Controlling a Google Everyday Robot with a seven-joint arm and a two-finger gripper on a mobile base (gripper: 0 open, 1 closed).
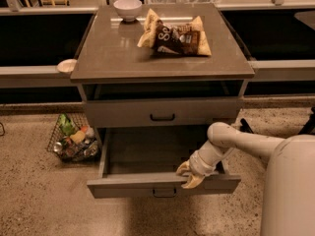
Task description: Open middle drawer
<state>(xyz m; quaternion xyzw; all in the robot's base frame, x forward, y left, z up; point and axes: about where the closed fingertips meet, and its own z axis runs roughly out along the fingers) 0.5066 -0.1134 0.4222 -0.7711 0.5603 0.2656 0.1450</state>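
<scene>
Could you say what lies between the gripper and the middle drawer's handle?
Camera view: only bare front of the middle drawer; the gripper sits at its top edge.

The tool at the middle drawer's front rim covers part of it; the robot's body runs off-frame.

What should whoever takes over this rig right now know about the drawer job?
Gripper: at the front panel of the middle drawer, right of its handle.
Middle drawer: pulled well out of the cabinet.
Drawer above: closed.
Done: the opening, by the look of it.
Left: probably only lifting the gripper off and backing the arm away.
</scene>
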